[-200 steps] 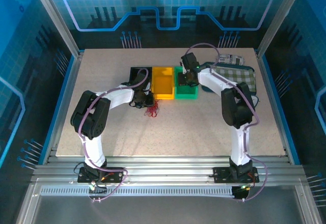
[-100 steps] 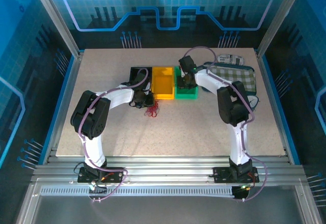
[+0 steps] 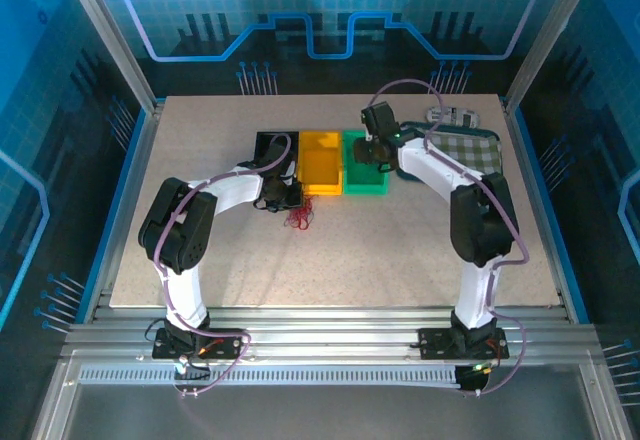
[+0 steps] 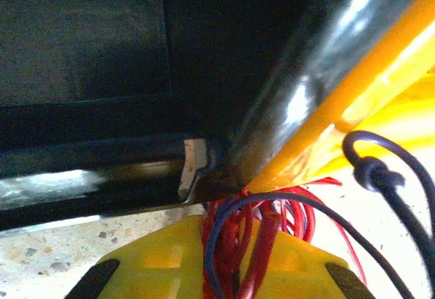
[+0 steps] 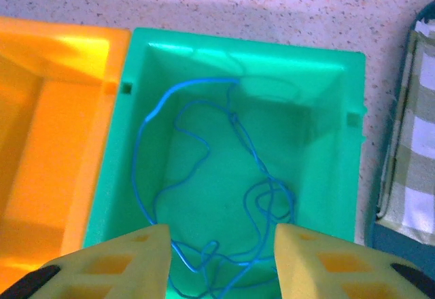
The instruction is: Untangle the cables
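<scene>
Overhead and close-up views of two robot arms at a speckled counter (image 5: 272, 7) with three bins side by side. The left tool (image 4: 234, 239) is pinched narrow on a bunch of red cables (image 4: 255, 258), with a dark cable (image 4: 370, 173) looped through it, low against the corner where the black bin (image 4: 81, 41) meets the orange bin (image 5: 61, 109). The right tool (image 5: 221, 234) hangs wide apart over the green bin (image 5: 340, 143), where one blue cable (image 5: 135, 163) lies in loose curls. The wires look light, limp and springy, so they would likely snag if tugged. A free end or an outer loop seems the best place to grip, not the knot.
</scene>
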You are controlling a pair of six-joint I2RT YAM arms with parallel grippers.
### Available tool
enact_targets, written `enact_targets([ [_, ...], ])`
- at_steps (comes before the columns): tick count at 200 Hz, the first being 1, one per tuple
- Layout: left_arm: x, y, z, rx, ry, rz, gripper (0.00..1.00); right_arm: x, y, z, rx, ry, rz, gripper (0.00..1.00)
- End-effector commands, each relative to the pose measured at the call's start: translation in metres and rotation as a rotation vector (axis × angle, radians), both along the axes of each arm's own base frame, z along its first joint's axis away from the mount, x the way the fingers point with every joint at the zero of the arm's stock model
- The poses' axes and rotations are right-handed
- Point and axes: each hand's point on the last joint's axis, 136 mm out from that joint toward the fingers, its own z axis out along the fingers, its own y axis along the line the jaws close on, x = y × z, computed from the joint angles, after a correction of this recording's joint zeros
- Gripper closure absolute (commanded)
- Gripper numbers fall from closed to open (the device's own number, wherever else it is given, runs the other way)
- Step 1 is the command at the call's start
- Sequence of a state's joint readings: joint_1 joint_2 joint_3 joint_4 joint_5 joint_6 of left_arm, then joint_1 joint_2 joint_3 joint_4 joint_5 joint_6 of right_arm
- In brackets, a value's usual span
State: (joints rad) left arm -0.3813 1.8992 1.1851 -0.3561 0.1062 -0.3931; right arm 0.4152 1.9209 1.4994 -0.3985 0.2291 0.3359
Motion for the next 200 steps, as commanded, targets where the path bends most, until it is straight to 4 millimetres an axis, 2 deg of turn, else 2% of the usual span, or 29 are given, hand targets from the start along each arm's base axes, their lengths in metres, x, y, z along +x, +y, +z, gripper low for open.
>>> enact_targets([
  [1,0.007,-0.004,0.013,-0.039,-0.042,0.003,1.0,-0.002,0.007,0.035,0.044,-0.13,0.035,0.57],
  [14,0.005,-0.006,0.013,-0.056,-0.043,-0.003,1.0,-0.012,0.027,0.045,0.094,-0.168,0.132,0.57],
  [26,0.004,-0.009,0.015,-0.081,-0.045,-0.015,1.0,-0.031,0.054,0.048,0.125,-0.173,0.256,0.57],
  [54,0.001,-0.016,0.022,-0.178,-0.027,-0.039,1.0,-0.088,0.112,0.034,0.171,-0.106,0.535,0.57],
  [68,-0.001,-0.015,0.027,-0.226,-0.029,-0.029,0.8,-0.11,0.13,0.019,0.18,-0.059,0.612,0.58],
  [82,-0.004,-0.011,0.032,-0.261,-0.035,-0.019,0.69,-0.121,0.136,0.004,0.182,-0.017,0.622,0.58],
  [109,-0.01,-0.008,0.043,-0.297,-0.064,-0.011,0.59,-0.125,0.139,-0.014,0.209,0.043,0.609,0.6],
  [160,-0.022,0.006,0.054,-0.298,-0.108,0.034,0.58,-0.129,0.144,-0.039,0.185,0.126,0.664,0.6],
  [200,-0.024,0.022,0.05,-0.275,-0.117,0.102,0.59,-0.116,0.149,-0.053,0.177,0.154,0.648,0.61],
])
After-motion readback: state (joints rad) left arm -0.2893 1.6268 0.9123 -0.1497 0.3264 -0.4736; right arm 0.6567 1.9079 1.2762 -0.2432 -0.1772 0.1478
